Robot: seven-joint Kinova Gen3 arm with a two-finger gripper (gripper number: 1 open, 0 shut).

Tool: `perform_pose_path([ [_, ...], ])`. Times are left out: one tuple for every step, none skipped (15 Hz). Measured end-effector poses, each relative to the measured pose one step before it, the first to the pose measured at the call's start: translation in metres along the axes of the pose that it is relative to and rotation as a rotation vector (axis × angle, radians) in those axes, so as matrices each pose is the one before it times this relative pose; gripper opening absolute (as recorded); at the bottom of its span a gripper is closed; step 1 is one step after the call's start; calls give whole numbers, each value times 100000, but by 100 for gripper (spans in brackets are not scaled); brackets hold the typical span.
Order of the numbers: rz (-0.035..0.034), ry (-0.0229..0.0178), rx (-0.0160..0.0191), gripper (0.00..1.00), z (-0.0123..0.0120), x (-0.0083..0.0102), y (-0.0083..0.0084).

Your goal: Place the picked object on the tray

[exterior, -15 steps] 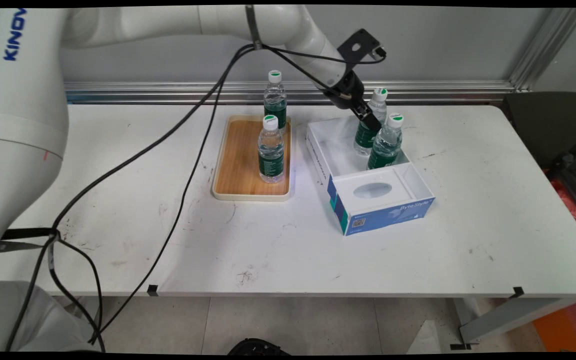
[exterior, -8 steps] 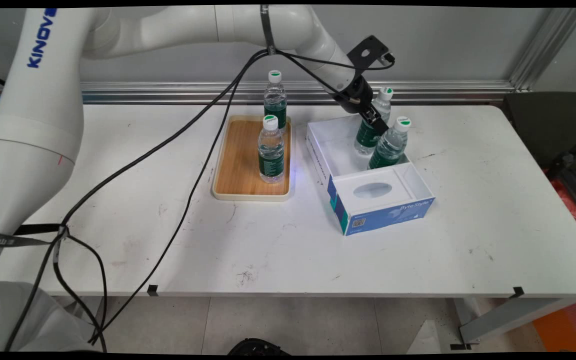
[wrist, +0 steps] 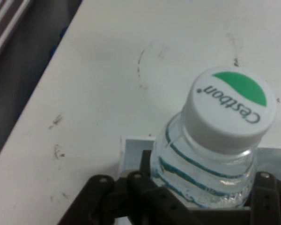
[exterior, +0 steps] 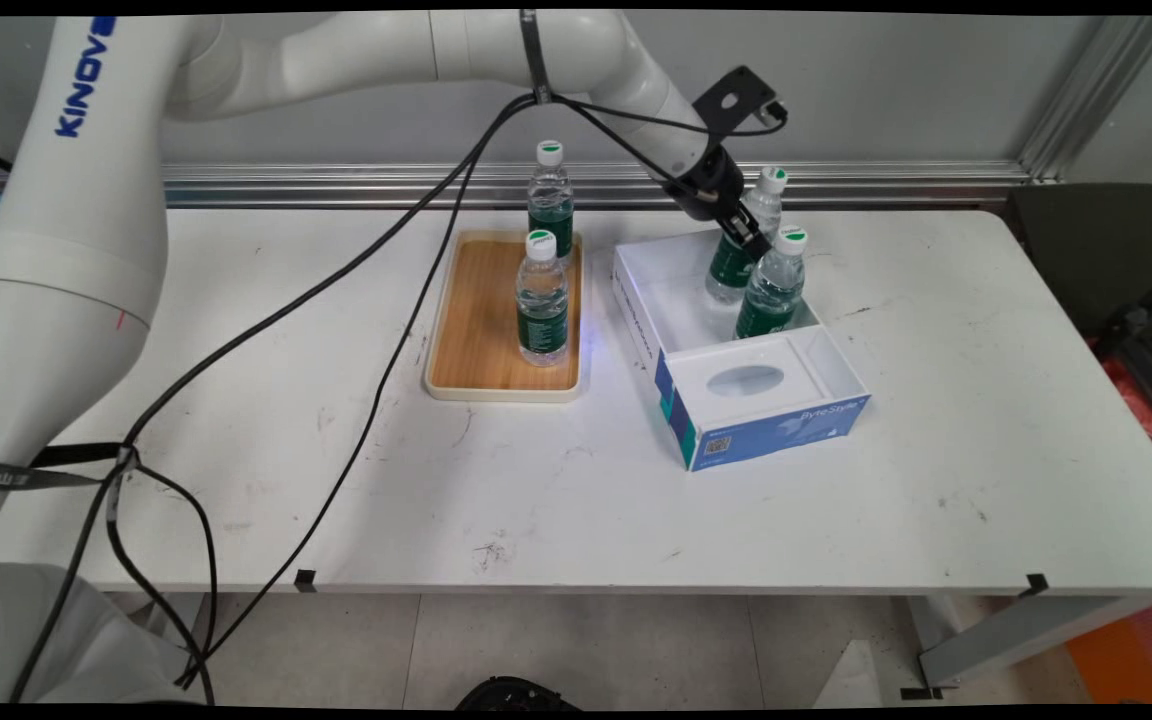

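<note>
The black two-finger claw (exterior: 748, 240) grips a tilted clear plastic water bottle with green label (exterior: 739, 250) inside the white-and-blue cardboard box (exterior: 736, 420), risking toppling the matching bottle (exterior: 771, 290) just beside it.

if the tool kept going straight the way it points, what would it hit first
The tool is already around the rear bottle in the box. Straight on, probably the box's wall or floor, though depth is unclear.
</note>
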Motion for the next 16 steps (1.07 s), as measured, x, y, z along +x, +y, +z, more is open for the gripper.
perform_pose_path([
  [262, 343, 230, 0, -387, 83, -46],
  [364, 559, 265, 0, -519, 197, -15],
  [188, 704, 275, 0, -581, 202, -13],
  [92, 516, 180, 0, -411, 159, 2],
  [52, 1022, 382, 0, -881, 311, -4],
  [51, 594, 222, 0, -503, 201, 8],
  [8, 902, 396, 0, -865, 320, 22],
  [26, 1105, 535, 0, -1105, 409, 29],
  [1, 848, 474, 0, -1003, 314, 25],
  [-36, 945, 614, 0, -1298, 314, 10],
  [2, 946, 551, 0, -1324, 321, 29],
  [-3, 755, 461, 0, -1182, 216, 18],
  [59, 769, 548, 0, -1434, 176, -11],
  [76, 560, 660, 0, -1467, 66, -77],
  [21, 379, 671, 0, -1326, -49, -141],
  [79, 323, 664, 0, -1344, -76, -141],
])
